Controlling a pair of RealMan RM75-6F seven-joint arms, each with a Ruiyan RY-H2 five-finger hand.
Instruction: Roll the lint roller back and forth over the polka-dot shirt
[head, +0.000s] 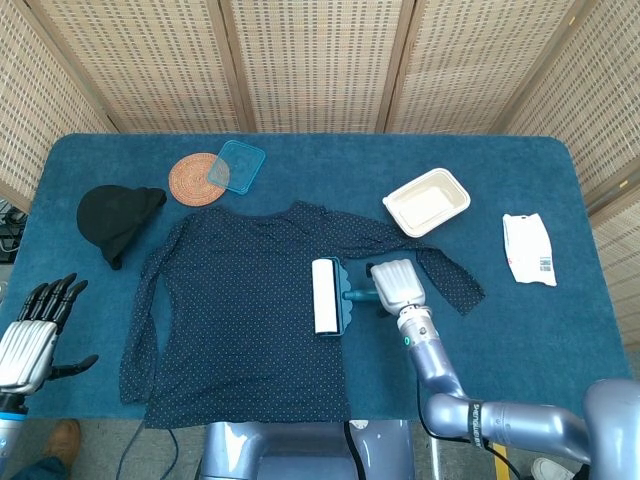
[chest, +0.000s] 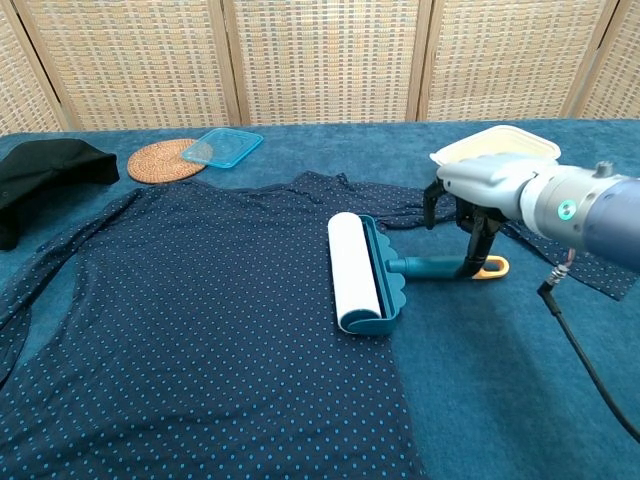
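so the lint roller (chest: 362, 276) is lying on the polka-dot shirt (chest: 200, 320), which is spread flat on the blue surface (head: 520, 170), handle sticking out to the right. The right hand (chest: 478, 190) sits right over that handle with its fingers (chest: 472, 245) pointing down around it, but not clamped on it as far as I can tell. The left hand (head: 30, 335) is off at the near left edge, fingers spread, holding nothing
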